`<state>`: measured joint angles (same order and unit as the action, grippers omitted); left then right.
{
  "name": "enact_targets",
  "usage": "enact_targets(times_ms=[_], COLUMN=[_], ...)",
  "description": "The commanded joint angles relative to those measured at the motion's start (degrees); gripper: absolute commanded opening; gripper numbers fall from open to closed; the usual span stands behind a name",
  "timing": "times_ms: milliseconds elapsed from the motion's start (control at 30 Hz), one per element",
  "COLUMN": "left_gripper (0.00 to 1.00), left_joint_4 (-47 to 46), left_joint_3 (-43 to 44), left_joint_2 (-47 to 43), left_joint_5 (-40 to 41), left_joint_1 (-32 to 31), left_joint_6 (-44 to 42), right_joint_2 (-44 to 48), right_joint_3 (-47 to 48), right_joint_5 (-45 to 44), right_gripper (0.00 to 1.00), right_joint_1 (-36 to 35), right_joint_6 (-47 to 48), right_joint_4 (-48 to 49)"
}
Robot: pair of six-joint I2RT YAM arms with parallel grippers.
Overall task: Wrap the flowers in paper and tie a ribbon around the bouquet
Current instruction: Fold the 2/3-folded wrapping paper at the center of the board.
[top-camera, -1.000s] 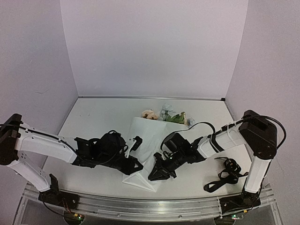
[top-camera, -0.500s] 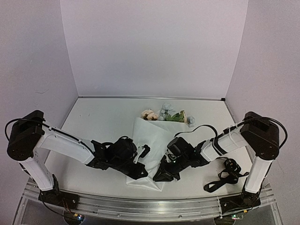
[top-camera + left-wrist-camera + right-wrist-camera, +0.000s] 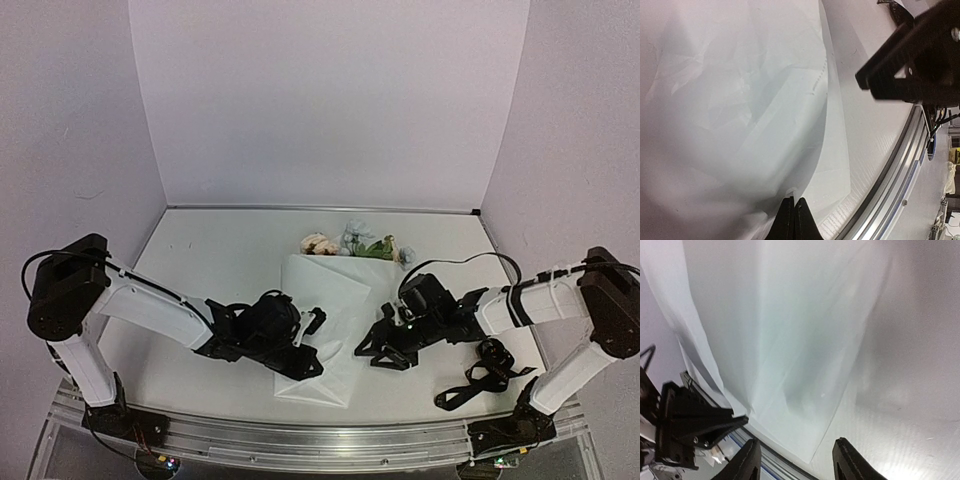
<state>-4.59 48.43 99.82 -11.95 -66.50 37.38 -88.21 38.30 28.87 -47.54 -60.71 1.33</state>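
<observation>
1. The paper lies in the middle of the worktop. It is folded into a long white wrap that is wider at the far end and narrows toward the near edge.
2. The flowers stick out of the wrap's far end. Peach and pale blue-grey heads with some green lie on the surface, and the stems are hidden under the sheet.
3. The ribbon sits in a loose black heap near the right front corner, well apart from the paper and beside the right arm's base.
4. The worktop is plain white and matte, with a faint woven texture in the wrist views. A metal rail runs along its near edge.
5. Pale lilac-white walls close in the back and both sides.
6. The left tool lies low on the near left part of the wrap. In its own camera the fingertips are pressed tight together. A raised fold of the sheet runs straight into them, so a layer of paper looks pinched.
7. The right tool is low just beside the wrap's right edge. Its fingers stand well apart with nothing between them. They frame the paper's edge and the bare worktop, and no contact can be made out.
</observation>
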Motion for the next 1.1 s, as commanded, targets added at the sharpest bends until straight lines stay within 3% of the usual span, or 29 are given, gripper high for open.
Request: enact_targets(times_ms=[0, 200, 367, 567, 867, 1067], left_gripper=[0.00, 0.00, 0.00, 0.00, 0.00, 0.00], left_joint_4=[-2.27, -2.00, -2.31, -2.03, -2.55, -1.35], left_joint_3=[3.14, 5.58, 6.34, 6.79, 7.92, 10.67], left_joint_2=[1.22, 3.63, 4.37, 5.01, 5.40, 6.50], left_joint_5=[-1.03, -2.34, -2.34, -2.30, -3.16, -3.51], left_joint_1=[-0.19, -0.19, -0.14, -0.23, -0.19, -0.15], left_joint_6=[0.29, -0.34, -0.30, -0.52, -1.19, -2.56], right_joint_2=[1.50, 0.71, -0.77, -6.72, -11.31, -11.89], right_joint_3=[1.28, 1.81, 0.50, 5.49, 10.76, 12.95], right_joint_5=[-5.11, -9.15, -12.56, -8.56, -6.36, -6.56], right_gripper=[0.54, 0.57, 0.41, 0.37, 0.24, 0.23], right_joint_1=[4.06, 6.91, 9.71, 10.76, 10.71, 10.71], right_joint_6=[-0.01, 0.98, 1.55, 3.14, 3.27, 5.50], right_joint_4=[-1.24, -2.54, -3.52, -3.66, -6.44, -11.07])
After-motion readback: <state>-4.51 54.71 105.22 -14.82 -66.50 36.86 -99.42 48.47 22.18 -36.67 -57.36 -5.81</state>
